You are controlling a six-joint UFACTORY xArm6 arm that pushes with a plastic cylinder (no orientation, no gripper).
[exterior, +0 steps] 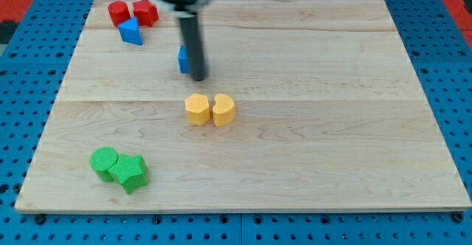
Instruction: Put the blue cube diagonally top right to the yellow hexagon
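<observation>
The blue cube (183, 59) lies in the upper middle-left of the wooden board, mostly hidden behind my rod. My tip (198, 77) is moving just at the lower right of the cube, touching or nearly touching its right side. The yellow hexagon (197, 109) lies below the tip near the board's centre. A second yellow block, heart-like in shape (223, 109), touches the hexagon's right side. The blue cube stands above and slightly left of the hexagon.
A red cylinder (119, 12), a red block (145, 12) and a blue triangular block (130, 32) cluster at the top left. A green cylinder (104, 161) and a green star-like block (130, 173) lie at the bottom left. The wooden board (332, 127) sits on blue pegboard.
</observation>
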